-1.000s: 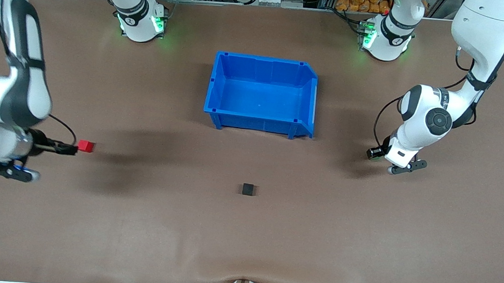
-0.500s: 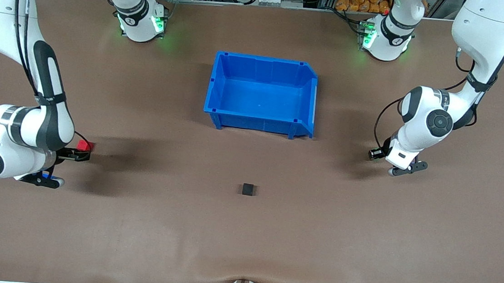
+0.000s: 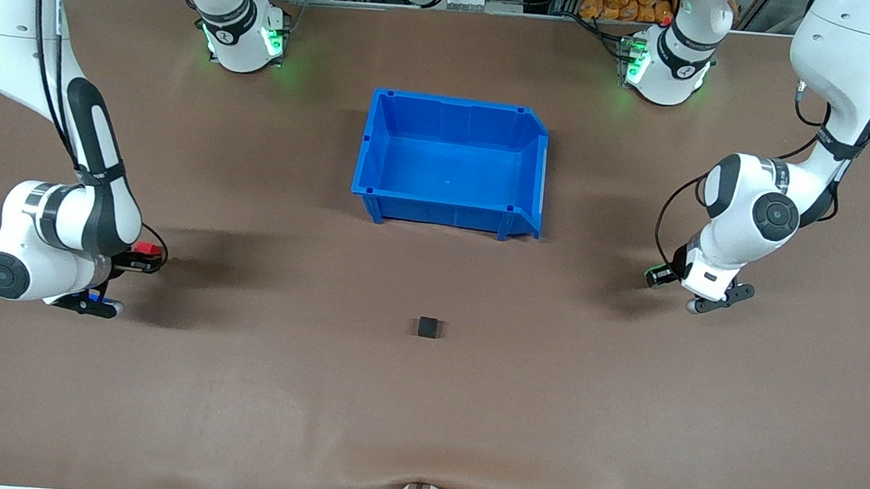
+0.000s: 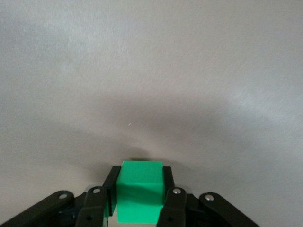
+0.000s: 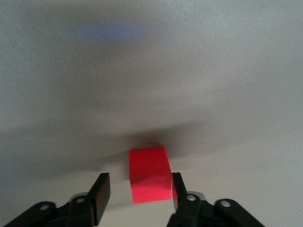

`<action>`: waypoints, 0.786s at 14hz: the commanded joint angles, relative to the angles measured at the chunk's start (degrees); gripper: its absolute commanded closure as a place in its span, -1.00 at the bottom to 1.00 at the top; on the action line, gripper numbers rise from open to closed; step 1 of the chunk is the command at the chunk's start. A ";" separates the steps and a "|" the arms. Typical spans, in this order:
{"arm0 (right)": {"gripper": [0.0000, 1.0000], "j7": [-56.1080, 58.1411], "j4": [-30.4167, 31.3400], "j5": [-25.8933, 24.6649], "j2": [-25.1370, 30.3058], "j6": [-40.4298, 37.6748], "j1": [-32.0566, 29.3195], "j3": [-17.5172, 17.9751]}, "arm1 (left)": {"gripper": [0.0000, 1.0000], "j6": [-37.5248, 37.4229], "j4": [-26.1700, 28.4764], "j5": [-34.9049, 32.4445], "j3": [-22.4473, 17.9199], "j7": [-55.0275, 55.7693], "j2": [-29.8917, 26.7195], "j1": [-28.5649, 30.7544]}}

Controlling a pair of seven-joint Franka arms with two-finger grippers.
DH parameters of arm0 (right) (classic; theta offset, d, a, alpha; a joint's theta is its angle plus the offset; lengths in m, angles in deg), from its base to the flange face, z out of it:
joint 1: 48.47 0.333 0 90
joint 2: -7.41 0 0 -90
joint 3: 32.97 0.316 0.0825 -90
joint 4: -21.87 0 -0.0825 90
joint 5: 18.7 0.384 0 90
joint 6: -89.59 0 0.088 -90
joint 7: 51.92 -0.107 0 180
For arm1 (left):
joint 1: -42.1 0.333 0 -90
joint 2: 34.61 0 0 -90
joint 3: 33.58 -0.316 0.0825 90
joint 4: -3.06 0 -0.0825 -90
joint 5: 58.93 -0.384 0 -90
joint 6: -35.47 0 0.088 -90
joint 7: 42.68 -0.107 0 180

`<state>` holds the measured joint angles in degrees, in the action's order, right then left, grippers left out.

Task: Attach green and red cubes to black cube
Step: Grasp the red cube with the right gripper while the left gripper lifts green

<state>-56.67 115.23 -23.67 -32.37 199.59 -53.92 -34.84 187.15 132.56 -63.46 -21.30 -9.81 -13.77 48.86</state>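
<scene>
Small matte black cube sits alone mid-bench, nearest the front camera, untouched. Cubes look light, rigid, smooth-faced: pinch flat opposite sides, centred. Right hand at the right arm's end: fingers part-open either side of the bright red cube, one pad touching, not clamped. Left hand clamped on the bright green cube. Blue plastic bin farthest.

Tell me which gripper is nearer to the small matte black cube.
Left, narrowly. The left gripper, shut on the green cube, sits toward its table end; the right gripper straddles the red cube, farther from the black cube.
</scene>
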 commanded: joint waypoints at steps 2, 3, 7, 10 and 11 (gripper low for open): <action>-0.11 0.88 0.42 -1.53 -0.29 0.92 -1.49 0.99 | 1.00 -7.25 -6.70 -1.80 0.65 9.74 0.95 -1.48; -0.11 0.96 0.42 -1.53 -0.38 1.27 -1.66 0.90 | 1.00 -8.75 -8.29 -1.89 0.73 12.28 1.04 -1.92; 0.58 0.62 0.24 -1.36 -0.64 1.27 -1.66 0.99 | 1.00 -9.56 -15.22 -1.71 0.73 29.65 5.25 -7.54; 1.00 -1.48 -0.72 1.00 -0.20 -0.47 -0.88 1.16 | 1.00 -12.89 -23.66 -1.80 0.65 40.84 10.61 -11.23; 1.00 -3.93 -2.21 3.71 -0.12 -2.05 -0.35 1.25 | 1.00 -13.07 -26.12 -1.80 0.65 44.26 12.02 -11.94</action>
<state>-57.45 115.17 -22.77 -32.79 200.08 -54.35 -34.52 176.60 113.61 -63.92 -20.41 28.41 -6.29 38.19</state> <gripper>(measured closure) 0.599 0.604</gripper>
